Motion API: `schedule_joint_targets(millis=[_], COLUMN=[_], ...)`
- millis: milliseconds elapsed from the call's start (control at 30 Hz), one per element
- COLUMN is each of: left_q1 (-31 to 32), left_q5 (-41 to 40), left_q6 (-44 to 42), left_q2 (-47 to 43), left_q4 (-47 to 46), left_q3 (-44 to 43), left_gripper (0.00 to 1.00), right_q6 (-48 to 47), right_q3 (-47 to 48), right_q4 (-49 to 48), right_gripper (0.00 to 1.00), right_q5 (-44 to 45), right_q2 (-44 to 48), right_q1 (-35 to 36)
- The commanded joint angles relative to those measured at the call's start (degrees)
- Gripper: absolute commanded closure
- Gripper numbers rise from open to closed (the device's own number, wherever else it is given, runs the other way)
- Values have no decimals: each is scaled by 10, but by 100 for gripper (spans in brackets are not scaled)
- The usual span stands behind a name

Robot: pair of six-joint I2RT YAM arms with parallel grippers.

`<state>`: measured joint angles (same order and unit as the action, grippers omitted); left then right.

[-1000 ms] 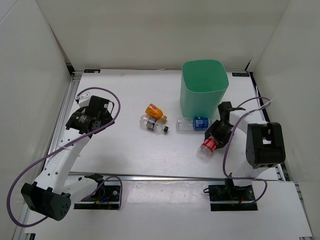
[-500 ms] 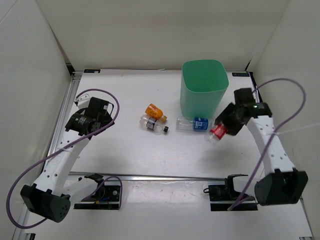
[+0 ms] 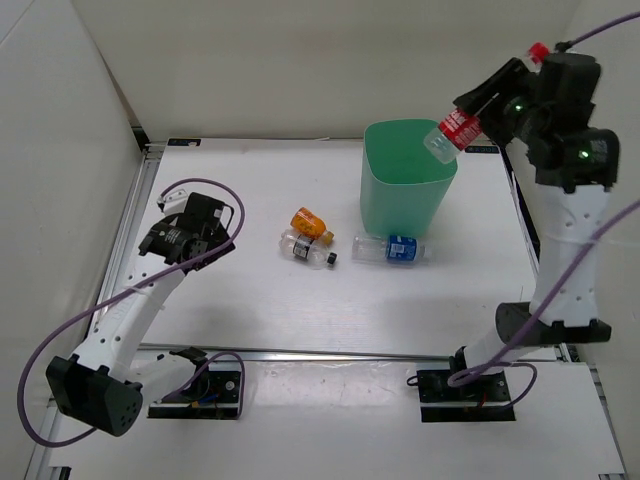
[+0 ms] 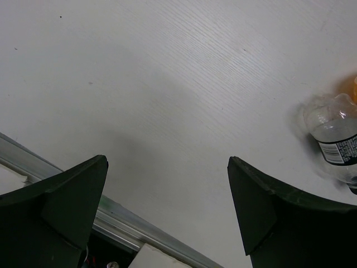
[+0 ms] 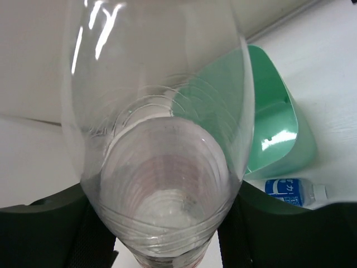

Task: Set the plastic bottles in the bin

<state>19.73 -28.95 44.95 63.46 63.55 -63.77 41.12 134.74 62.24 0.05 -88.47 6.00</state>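
White tabletop (image 3: 300, 300) lies beneath us as our right gripper (image 3: 487, 97) clamps the red-labelled bottle (image 3: 448, 135), mint-green bin (image 3: 400, 200) just below it, left gripper (image 4: 167, 167) spread wide.

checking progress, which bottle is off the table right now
The red-labelled bottle, held in the right end effector over the bin; the orange bottle, black-capped bottle and blue-labelled bottle all lie on the table.

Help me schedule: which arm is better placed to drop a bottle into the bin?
Right: the right gripper holds the red-label bottle above the bin's rim; the left gripper is open and empty.
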Motion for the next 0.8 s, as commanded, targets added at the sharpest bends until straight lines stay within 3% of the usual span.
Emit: schedule_joint_targets(millis=[0,67,200,300,467,567,767], left_q1=[7,12,12,12,12,12,12], left_q5=[7,7,7,7,13,18,24], left_q6=[3,-2,-2,-2,4,18,18], left_q2=[1,6,6,1,14,20,20], left_q4=[-7,-2,5,11,11,16,-1], left_q3=[-30,-36,-26,-20,-14,-9,-4], left_gripper=[0,0,0,0,0,0,0], right_q6=[-13,-19,-51,-51,-69,-94,-120], right_q3=[-70,-76,44,44,5,-22,-36], right_q4=[-68,-117,-125,-162,-175,-175,-159], right_gripper=[53,53,52,44,23,1,0], right_q5=[-9,-9,-20,-27,-39,-39,-31], right_q2=[-43,-77,-179,-199,-204,-190,-137], right_q1=[-3,5,20,20,20,20,-5])
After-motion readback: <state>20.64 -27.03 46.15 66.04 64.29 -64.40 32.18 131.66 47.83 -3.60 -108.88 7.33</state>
